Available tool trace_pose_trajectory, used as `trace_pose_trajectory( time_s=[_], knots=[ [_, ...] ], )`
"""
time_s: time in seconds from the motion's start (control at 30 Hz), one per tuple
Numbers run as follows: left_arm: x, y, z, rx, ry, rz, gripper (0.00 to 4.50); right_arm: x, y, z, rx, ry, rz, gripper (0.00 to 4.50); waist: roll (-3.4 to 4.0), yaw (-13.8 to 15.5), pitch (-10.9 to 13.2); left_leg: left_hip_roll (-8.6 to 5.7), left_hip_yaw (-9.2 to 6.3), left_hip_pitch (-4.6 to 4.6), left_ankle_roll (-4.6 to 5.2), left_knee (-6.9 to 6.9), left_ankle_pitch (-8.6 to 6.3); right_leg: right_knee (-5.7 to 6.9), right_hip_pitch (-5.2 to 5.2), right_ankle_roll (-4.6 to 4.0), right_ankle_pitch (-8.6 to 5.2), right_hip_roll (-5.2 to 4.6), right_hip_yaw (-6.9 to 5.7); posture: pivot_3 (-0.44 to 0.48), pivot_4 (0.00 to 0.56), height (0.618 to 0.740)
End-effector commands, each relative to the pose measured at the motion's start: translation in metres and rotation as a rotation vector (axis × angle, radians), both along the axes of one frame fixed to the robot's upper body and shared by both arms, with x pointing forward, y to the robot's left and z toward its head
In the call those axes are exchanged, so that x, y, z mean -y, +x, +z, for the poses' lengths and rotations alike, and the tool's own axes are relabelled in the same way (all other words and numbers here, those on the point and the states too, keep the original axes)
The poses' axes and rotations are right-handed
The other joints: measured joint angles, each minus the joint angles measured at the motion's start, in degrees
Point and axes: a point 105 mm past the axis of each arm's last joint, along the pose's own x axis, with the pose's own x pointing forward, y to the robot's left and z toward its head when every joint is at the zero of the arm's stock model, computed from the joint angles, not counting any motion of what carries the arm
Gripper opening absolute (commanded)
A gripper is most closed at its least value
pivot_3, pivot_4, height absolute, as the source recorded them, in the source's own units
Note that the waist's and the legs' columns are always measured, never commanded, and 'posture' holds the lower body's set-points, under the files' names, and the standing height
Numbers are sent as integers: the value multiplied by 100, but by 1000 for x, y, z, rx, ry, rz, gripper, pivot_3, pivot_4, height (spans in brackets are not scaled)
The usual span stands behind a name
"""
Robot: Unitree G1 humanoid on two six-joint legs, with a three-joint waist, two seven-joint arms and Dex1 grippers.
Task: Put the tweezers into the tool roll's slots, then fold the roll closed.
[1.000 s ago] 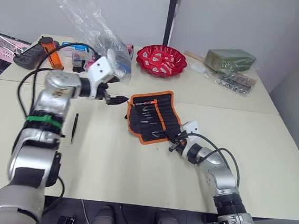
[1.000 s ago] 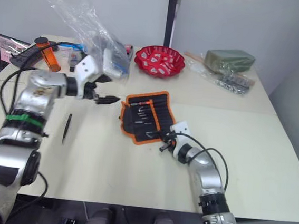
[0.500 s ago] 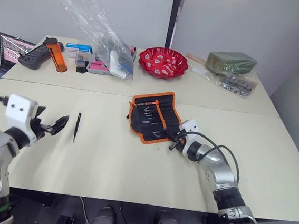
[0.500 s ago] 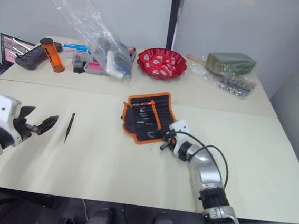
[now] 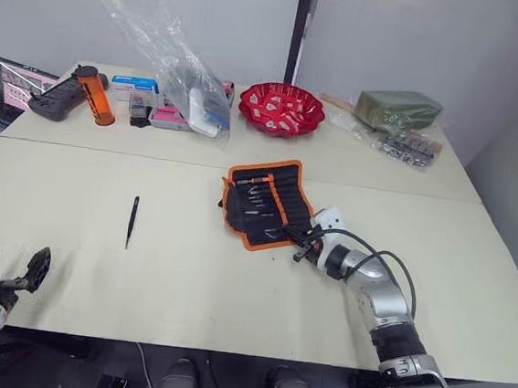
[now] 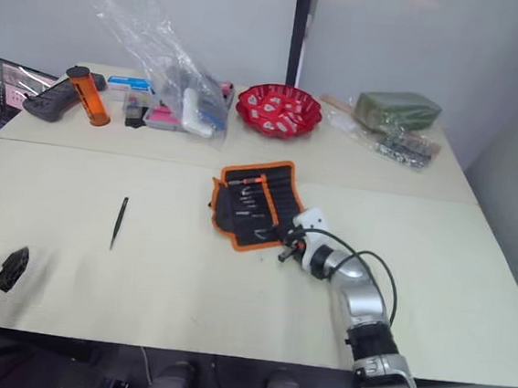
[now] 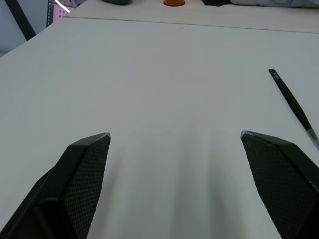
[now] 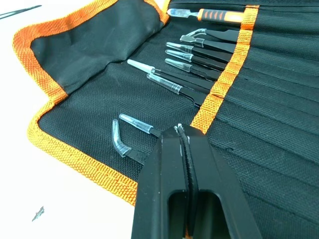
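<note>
The tool roll point(image 5: 263, 204) lies open on the table's middle, black with orange binding. Several black tweezers point(image 8: 195, 74) sit in its slots, tips out, beside an orange-handled tool point(image 8: 219, 15). My right gripper point(image 5: 302, 247) is shut, its tips point(image 8: 180, 130) resting over the roll's near part by the orange stripe; nothing shows between the fingers. One loose pair of tweezers point(image 5: 131, 221) lies on the bare table left of the roll, also seen as a thin stick point(image 7: 294, 106). My left gripper point(image 5: 24, 272) is open and low at the table's front left edge, well short of that pair.
Along the back stand a red bowl point(image 5: 282, 107), a crumpled plastic bag point(image 5: 183, 77) over small boxes, an orange cylinder point(image 5: 94, 96), a black device point(image 5: 55, 98), a screen point(image 5: 15, 82), and a green packet point(image 5: 398, 105) with metal parts.
My left arm has swung down from beside the roll's left edge to the table's front left corner. The right gripper and the roll stay put.
</note>
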Motion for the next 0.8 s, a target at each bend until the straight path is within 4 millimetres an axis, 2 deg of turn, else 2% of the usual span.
trace_pose_trajectory(
  time_s=[0.03,0.27,0.4,0.5,0.6,0.73,0.8],
  knots=[
    [1,-8,6,48,38,6,4463,6,-4,-22,-75,-45,-13,0,-13,-1,-9,0,0,1,-2,1,-1,-4,0,-1,0,0,0,0,150,740],
    [-1,-15,-4,31,45,23,4463,6,-6,-24,-83,-50,-5,0,-19,-3,-15,-1,3,2,-8,1,-6,-25,-8,-4,-1,-4,1,0,150,740],
    [0,-10,4,53,60,-3,4463,7,-6,-23,-82,-50,-7,0,-18,-5,-14,-1,3,1,-9,1,-7,-26,-10,-4,-1,-4,2,0,150,740],
    [11,0,13,81,57,-74,4463,8,-7,-23,-81,-50,-10,0,-15,-1,-13,-1,4,0,-10,0,-7,-30,-10,-4,-2,-5,2,0,150,740],
    [25,10,15,76,18,-146,4463,8,-8,-23,-80,-47,-15,0,-14,0,-12,-1,5,0,-10,-1,-7,-32,-9,-4,-2,-6,2,0,150,740],
    [54,44,20,64,-15,-190,4463,9,-9,-22,-76,-40,-25,0,-14,31,-12,-3,5,-2,-9,-1,-7,-32,-9,-4,-1,-6,2,0,150,740],
    [60,57,18,48,-52,-160,4463,10,-11,-23,-78,-35,-34,0,-18,27,-16,-2,5,-3,-8,0,-6,-32,-5,-2,0,-5,2,0,150,740]
  ],
)
